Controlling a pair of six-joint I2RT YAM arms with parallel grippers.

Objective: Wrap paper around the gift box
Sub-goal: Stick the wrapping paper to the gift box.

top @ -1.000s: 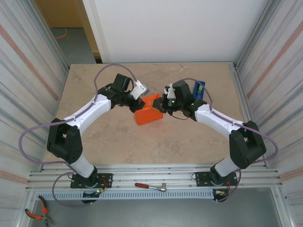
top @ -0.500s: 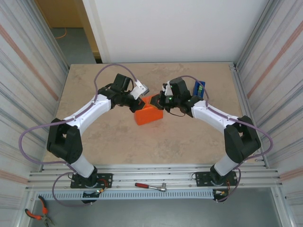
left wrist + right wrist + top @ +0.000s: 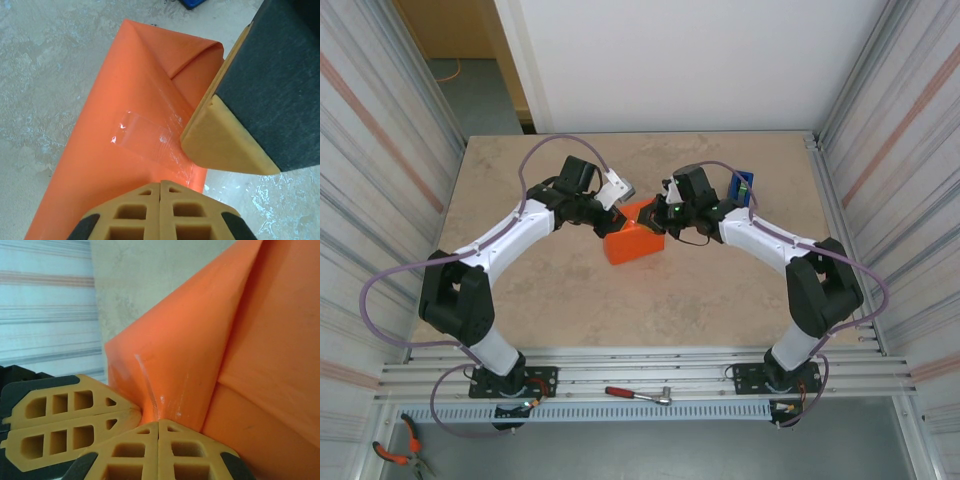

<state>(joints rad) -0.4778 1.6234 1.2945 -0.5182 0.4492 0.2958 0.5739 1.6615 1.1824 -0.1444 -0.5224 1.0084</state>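
Orange paper [image 3: 632, 243] | left gripper [image 3: 160, 202], right gripper [image 3: 159, 447] shut, empty, tips against it | risk: untaped 1 o'clock flap [image 3: 195, 60] springs open

Blue tape dispenser [image 3: 742, 187] sits at the back right of the beige table [image 3: 570, 300]. Down on the front rail there's a red-handled tool [image 3: 635, 394] — and orange-handled pliers [image 3: 390, 455] lie in the near left corner.

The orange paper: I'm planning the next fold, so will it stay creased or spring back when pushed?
The paper probably holds creases: its end flap shows sharp folds. Being thin, it likely springs open wherever untaped; clear tape pins it here.
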